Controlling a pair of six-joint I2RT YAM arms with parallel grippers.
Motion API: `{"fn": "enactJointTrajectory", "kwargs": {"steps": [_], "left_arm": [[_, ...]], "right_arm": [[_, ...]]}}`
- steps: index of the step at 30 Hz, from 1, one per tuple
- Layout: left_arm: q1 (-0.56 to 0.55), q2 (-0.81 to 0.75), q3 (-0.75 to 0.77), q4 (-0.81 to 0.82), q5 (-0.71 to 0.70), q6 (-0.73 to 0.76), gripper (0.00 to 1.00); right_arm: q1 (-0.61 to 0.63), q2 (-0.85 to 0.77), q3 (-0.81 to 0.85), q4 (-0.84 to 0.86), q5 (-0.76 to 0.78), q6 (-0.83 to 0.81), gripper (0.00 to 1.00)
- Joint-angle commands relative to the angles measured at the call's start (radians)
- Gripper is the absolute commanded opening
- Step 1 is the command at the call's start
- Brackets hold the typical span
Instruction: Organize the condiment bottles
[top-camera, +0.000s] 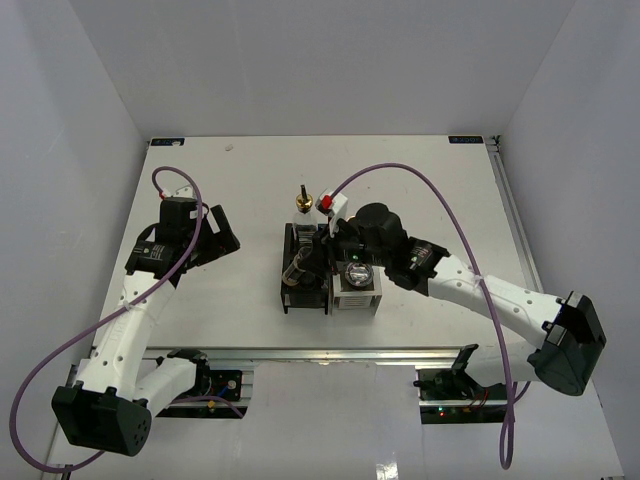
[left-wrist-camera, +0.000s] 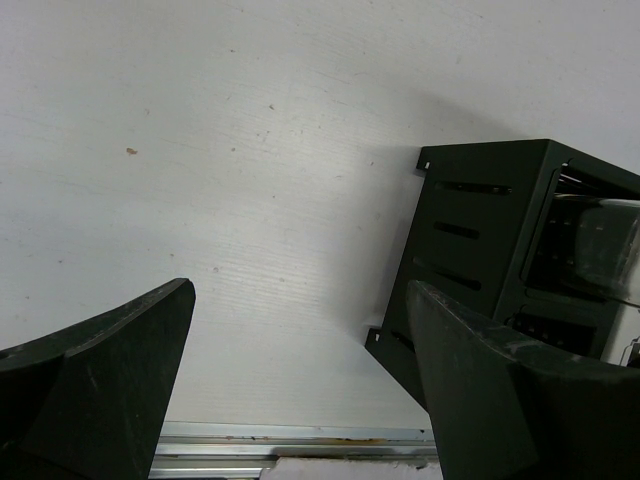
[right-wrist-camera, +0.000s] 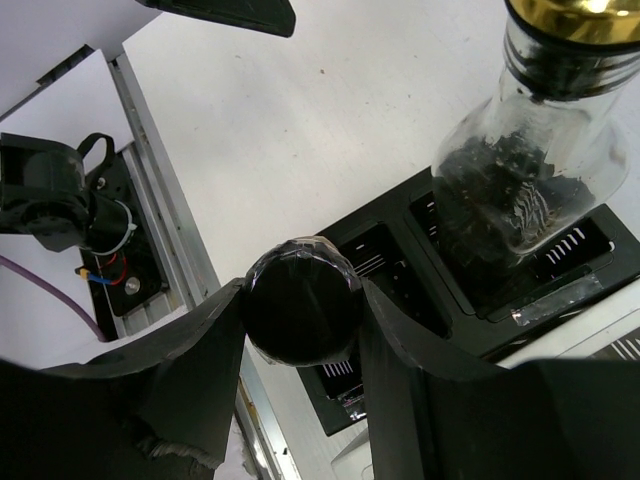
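My right gripper (right-wrist-camera: 303, 296) is shut on a dark brown jar (right-wrist-camera: 303, 318), held above a near compartment of the black rack (right-wrist-camera: 400, 262). In the top view this gripper (top-camera: 327, 246) hangs over the black rack (top-camera: 290, 298). A gold-necked clear bottle with dark contents (right-wrist-camera: 528, 175) stands in a rack compartment beside it. This bottle has a gold pourer spout (top-camera: 303, 201) and stands at the rear of the rack. A grey-lidded shaker (top-camera: 355, 275) sits in the white rack (top-camera: 357, 302). My left gripper (top-camera: 216, 236) is open and empty, left of the black rack (left-wrist-camera: 470, 250).
The red-and-white part of my right wrist is by the gold pourer bottle. The table's metal front rail (left-wrist-camera: 300, 435) runs below my left fingers (left-wrist-camera: 110, 370). The right arm's purple cable (top-camera: 440, 190) loops over the table's right half. White walls enclose the table.
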Motion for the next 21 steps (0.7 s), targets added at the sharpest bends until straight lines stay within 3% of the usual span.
{"fn": "enactJointTrajectory", "kwargs": {"steps": [1, 12, 21], "left_arm": [[0.003, -0.007, 0.035, -0.001, -0.018, 0.011, 0.98], [0.003, -0.013, 0.027, -0.001, -0.019, 0.01, 0.98], [0.003, -0.013, 0.032, -0.002, -0.017, 0.005, 0.98]], "right_arm": [[0.013, 0.01, 0.025, 0.045, 0.04, -0.022, 0.08], [0.035, 0.014, 0.025, 0.02, 0.119, -0.044, 0.08], [0.078, 0.054, 0.11, -0.127, 0.221, -0.109, 0.08]]}}
